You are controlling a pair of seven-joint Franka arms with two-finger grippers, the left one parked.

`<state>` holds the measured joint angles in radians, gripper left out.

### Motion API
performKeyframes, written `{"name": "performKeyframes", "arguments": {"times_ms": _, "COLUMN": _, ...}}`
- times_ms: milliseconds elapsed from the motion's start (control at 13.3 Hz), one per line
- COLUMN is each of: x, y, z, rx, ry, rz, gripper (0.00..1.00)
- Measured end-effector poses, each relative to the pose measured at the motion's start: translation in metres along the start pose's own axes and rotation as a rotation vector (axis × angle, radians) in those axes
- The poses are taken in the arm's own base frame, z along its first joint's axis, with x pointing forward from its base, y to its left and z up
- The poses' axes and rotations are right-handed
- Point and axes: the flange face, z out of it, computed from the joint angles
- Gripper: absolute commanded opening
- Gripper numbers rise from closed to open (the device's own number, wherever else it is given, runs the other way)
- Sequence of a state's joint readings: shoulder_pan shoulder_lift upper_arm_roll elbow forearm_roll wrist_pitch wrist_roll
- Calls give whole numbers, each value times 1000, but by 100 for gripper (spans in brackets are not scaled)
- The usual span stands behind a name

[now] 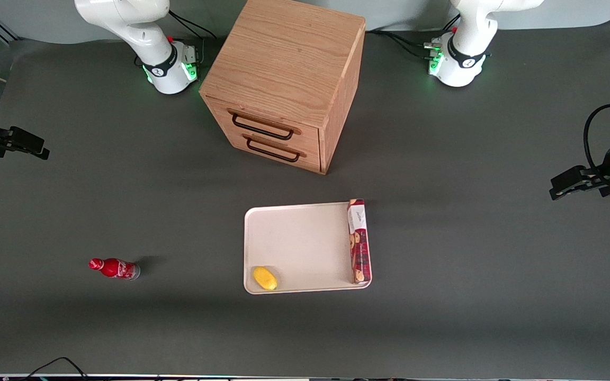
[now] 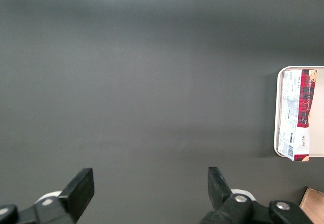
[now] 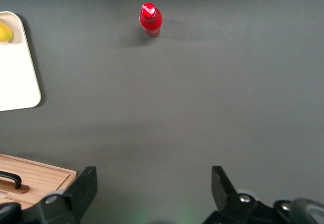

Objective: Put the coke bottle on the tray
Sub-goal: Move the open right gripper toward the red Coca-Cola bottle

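Observation:
The coke bottle point(image 1: 115, 268) point(image 3: 151, 19), small and red with a red cap, stands upright on the dark table toward the working arm's end, apart from everything else. The cream-white tray point(image 1: 299, 238) point(image 3: 20, 77) lies mid-table, nearer to the front camera than the cabinet. My right gripper point(image 1: 37, 148) point(image 3: 154, 181) hovers at the working arm's end of the table, farther from the front camera than the bottle and well away from it. Its fingers stand open with only bare table between them.
A yellow fruit point(image 1: 265, 278) point(image 3: 4, 31) sits in the tray's corner nearest the bottle. A long red cookie box point(image 1: 359, 241) point(image 2: 301, 115) lies along the tray's edge toward the parked arm. A wooden drawer cabinet point(image 1: 284, 79) point(image 3: 30, 176) stands farther back, mid-table.

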<state>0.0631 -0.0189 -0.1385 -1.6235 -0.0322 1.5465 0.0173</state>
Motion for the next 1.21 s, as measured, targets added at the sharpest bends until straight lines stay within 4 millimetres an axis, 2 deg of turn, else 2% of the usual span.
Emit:
{"name": "performKeyframes", "arguments": {"times_ms": 226, "x": 0, "y": 3, "z": 0, "rx": 0, "ry": 0, "rz": 2, "gripper": 100}}
{"name": "performKeyframes", "arguments": {"times_ms": 452, "x": 1, "y": 17, "z": 3, "rx": 1, "ry": -5, "rz": 17, "gripper": 100}}
{"name": "performKeyframes", "arguments": {"times_ms": 1205, "x": 6, "y": 16, "z": 10, "rx": -1, "ry": -19, "rz": 15, "gripper": 100}}
